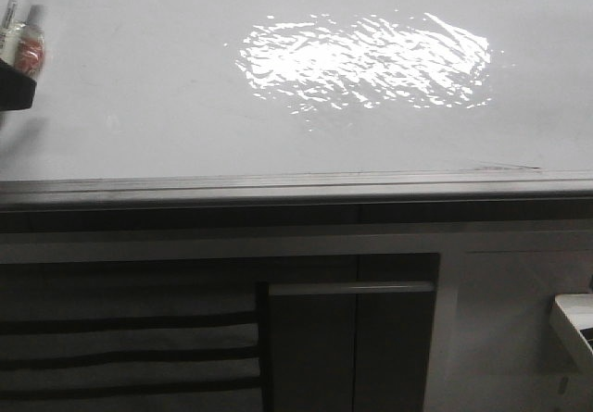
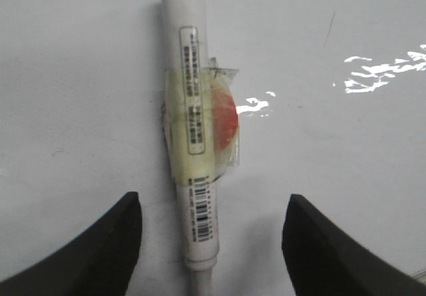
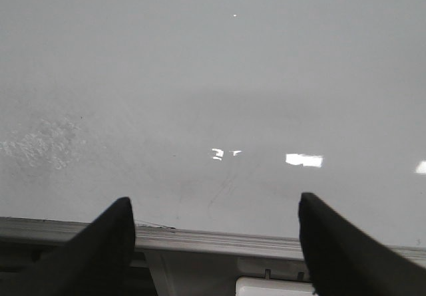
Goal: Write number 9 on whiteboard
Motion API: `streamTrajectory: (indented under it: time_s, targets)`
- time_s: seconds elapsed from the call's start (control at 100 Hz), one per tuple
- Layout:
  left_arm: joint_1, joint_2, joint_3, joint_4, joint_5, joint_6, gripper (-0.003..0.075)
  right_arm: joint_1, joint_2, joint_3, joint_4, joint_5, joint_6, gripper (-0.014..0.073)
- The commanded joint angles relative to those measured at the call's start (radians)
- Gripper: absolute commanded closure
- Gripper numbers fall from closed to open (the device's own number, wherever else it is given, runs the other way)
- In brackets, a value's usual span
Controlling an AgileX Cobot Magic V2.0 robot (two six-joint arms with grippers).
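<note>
Step in hand: the pickup of the white cylindrical marker pen with a black cap and a taped red patch (image 2: 196, 143) is judged to be in hand; no number 9 is seen on the large glossy white whiteboard (image 1: 139, 88), so writing is not yet begun.
Left tool (image 2: 213, 243): its two dark fingers are held wide apart, one on each side of the pen, with clear gaps to the barrel; nothing is clamped.
Pen: it is laid flat on the whiteboard surface, running lengthwise between the fingers of the left tool, its taped middle just ahead of the fingertips.
Right tool (image 3: 213, 243): its fingers are spread apart and empty, over the grey metal edge strip (image 3: 219, 241) of the whiteboard, the bare board lying ahead of it.
Glare: a bright rippled patch (image 1: 361, 60) is seen well off to the side of the left tool.
Next move: a closing of the left tool on the barrel is called for, centred so that the pen is not rolled aside; whether the cap is on cannot be told from the wrist view.
</note>
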Motion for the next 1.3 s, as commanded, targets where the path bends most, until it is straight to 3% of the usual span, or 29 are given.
streamTrajectory:
  time_s: [0.0,0.1,0.29,0.5,0.71,0.88,1.05,1.2,1.29]
  targets:
    - [-0.01,0.01,-0.034,0.0,-0.106,-0.002,0.0302,-0.004,0.013,-0.035,-0.004,-0.076,-0.005,0.0135]
    - [-0.01,0.03,-0.034,0.0,-0.121,-0.002,0.0335,-0.004,0.013,-0.035,-0.004,-0.076,-0.005,0.0135]
    - [-0.01,0.044,-0.034,0.0,-0.124,-0.002,0.0521,-0.004,0.013,-0.035,-0.004,-0.076,-0.005,0.0135]
    - [-0.01,0.044,-0.034,0.0,-0.128,-0.002,0.0658,-0.004,0.013,-0.035,-0.004,-0.076,-0.005,0.0135]
    - [-0.01,0.044,-0.034,0.0,-0.128,-0.002,0.0738,-0.004,0.013,-0.035,-0.004,-0.076,-0.005,0.0135]
    - [-0.01,0.013,-0.034,0.0,-0.076,-0.002,0.0741,-0.004,0.013,-0.043,-0.004,-0.068,-0.005,0.0135]
    - [-0.01,-0.096,-0.09,0.0,0.165,-0.004,0.0741,-0.004,0.029,-0.123,0.011,0.058,-0.005,0.0135]
    - [-0.018,-0.175,-0.235,0.004,0.591,0.006,0.0741,0.0,0.107,-0.218,0.03,0.207,-0.007,0.0135]
    - [-0.058,-0.191,-0.33,-0.003,0.83,0.092,0.0741,0.0,0.181,-0.276,0.089,0.292,-0.061,0.0135]
